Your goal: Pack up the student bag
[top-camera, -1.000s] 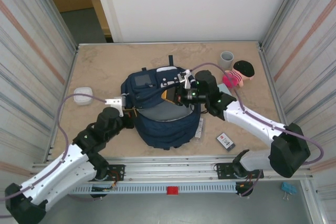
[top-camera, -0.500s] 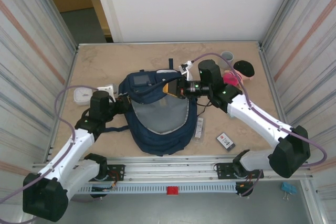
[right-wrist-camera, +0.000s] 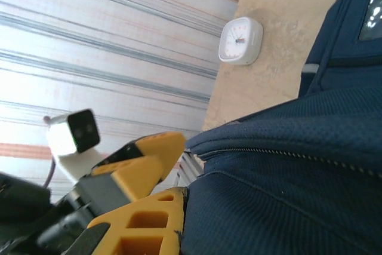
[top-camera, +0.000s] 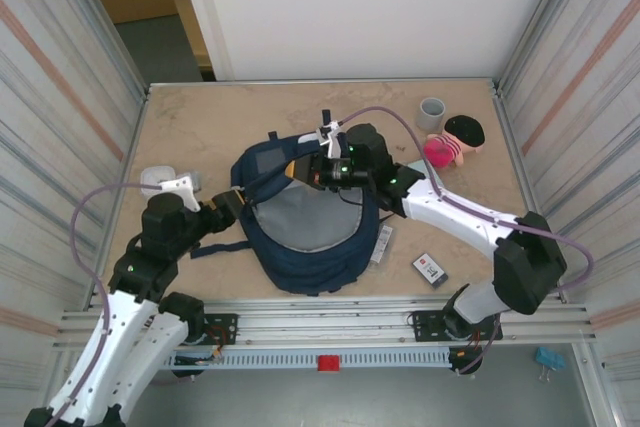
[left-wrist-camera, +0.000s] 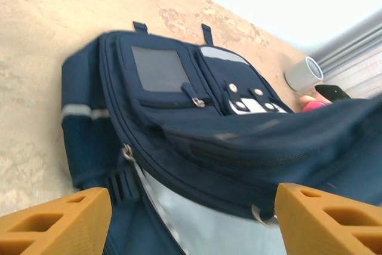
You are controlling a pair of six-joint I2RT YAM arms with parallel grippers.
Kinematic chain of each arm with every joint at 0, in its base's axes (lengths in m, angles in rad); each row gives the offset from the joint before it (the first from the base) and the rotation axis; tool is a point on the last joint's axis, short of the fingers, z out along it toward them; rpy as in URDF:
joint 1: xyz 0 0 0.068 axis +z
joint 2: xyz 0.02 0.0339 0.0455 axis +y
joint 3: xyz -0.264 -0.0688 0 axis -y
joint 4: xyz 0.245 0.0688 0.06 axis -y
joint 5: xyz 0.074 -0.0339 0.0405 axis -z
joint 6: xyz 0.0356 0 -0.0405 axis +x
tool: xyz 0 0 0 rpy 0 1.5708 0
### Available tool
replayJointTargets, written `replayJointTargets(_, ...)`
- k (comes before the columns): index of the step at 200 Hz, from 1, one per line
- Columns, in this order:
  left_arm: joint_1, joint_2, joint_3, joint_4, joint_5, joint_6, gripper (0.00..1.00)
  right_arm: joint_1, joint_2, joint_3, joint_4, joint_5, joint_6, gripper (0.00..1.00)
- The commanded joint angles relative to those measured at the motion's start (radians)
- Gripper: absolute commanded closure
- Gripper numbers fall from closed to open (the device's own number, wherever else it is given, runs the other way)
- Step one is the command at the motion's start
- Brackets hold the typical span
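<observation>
The student bag (top-camera: pixel 310 232), a big navy backpack, lies in the middle of the table with its main compartment gaping and grey lining (top-camera: pixel 300 212) showing. My right gripper (top-camera: pixel 306 173) is shut on the upper edge of the bag's front panel and holds it raised. In the right wrist view the orange fingers (right-wrist-camera: pixel 156 154) pinch that zippered fabric (right-wrist-camera: pixel 286 165). My left gripper (top-camera: pixel 231 209) stands open at the bag's left side, touching nothing. The left wrist view has its fingers spread wide (left-wrist-camera: pixel 191 210) before the bag's opening, with the pockets (left-wrist-camera: pixel 179 82) beyond.
A white clock (top-camera: pixel 158 181) lies left of the bag. A grey cup (top-camera: pixel 432 112) and a pink doll (top-camera: pixel 455 139) stand at the back right. A flat strip (top-camera: pixel 381 243) and a small dark box (top-camera: pixel 430 268) lie right of the bag. Striped walls close both sides.
My right gripper has carried the bag's front panel to the left and back, widening the opening. My left arm has drawn up and to the left, its gripper off the bag.
</observation>
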Motion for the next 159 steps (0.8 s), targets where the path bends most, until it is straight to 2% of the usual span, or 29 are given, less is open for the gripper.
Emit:
replayJointTargets(1, -0.026, -0.035, 0.001, -0.067, -0.010, -0.042, 0.27, 0.014, 0.045, 0.021, 0.112, 0.068, 0.023, 0.98)
replayJointTargets(24, -0.040, -0.047, -0.010, -0.081, -0.007, -0.046, 0.27, 0.029, 0.075, 0.026, 0.126, 0.086, 0.025, 0.97)
replayJointTargets(44, -0.047, -0.045, -0.014, -0.091, -0.007, -0.050, 0.27, 0.039, 0.091, 0.030, 0.114, 0.095, 0.023, 0.92)
replayJointTargets(66, -0.051, -0.041, -0.006, -0.102, -0.003, -0.051, 0.27, 0.042, 0.080, 0.027, 0.060, 0.103, 0.007, 0.78)
replayJointTargets(99, -0.080, -0.020, 0.018, -0.123, 0.005, -0.048, 0.26, 0.056, 0.022, 0.039, -0.163, 0.112, -0.089, 0.48)
replayJointTargets(126, -0.157, 0.012, 0.033, -0.125, -0.018, -0.045, 0.25, 0.069, -0.038, 0.020, -0.362, 0.114, -0.176, 0.37)
replayJointTargets(159, -0.294, 0.073, 0.057, -0.127, -0.137, -0.034, 0.22, 0.071, -0.172, -0.032, -0.603, 0.193, -0.260, 0.25)
